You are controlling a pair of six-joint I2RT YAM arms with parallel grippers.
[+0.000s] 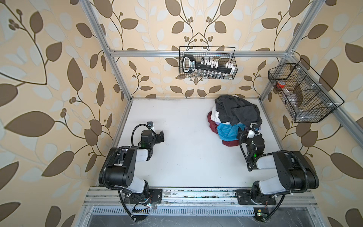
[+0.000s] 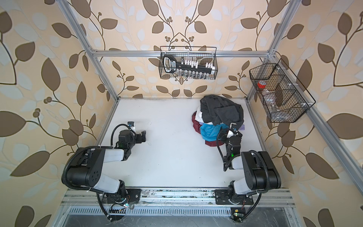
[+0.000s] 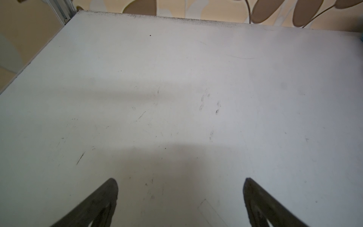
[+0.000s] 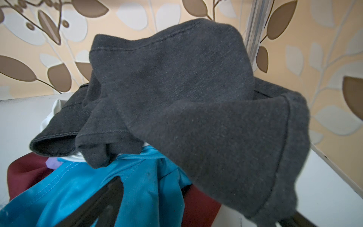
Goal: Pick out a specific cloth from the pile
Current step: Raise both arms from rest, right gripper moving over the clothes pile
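Turquoise cloth (image 4: 94, 188), smooth and faintly shiny with stitched seams, lies crumpled at the near side of the pile (image 1: 235, 112), close to the far right corner of the surface (image 1: 176, 161). A dark grey garment (image 4: 176, 88) drapes over it, and a maroon garment (image 4: 25, 169) lies beneath. The right gripper (image 4: 204, 198) is spread wide and empty above it. A grey hem hangs over one finger, so closing could catch grey fabric too and drag the heap. The left gripper (image 3: 180, 180) hangs open, well apart.
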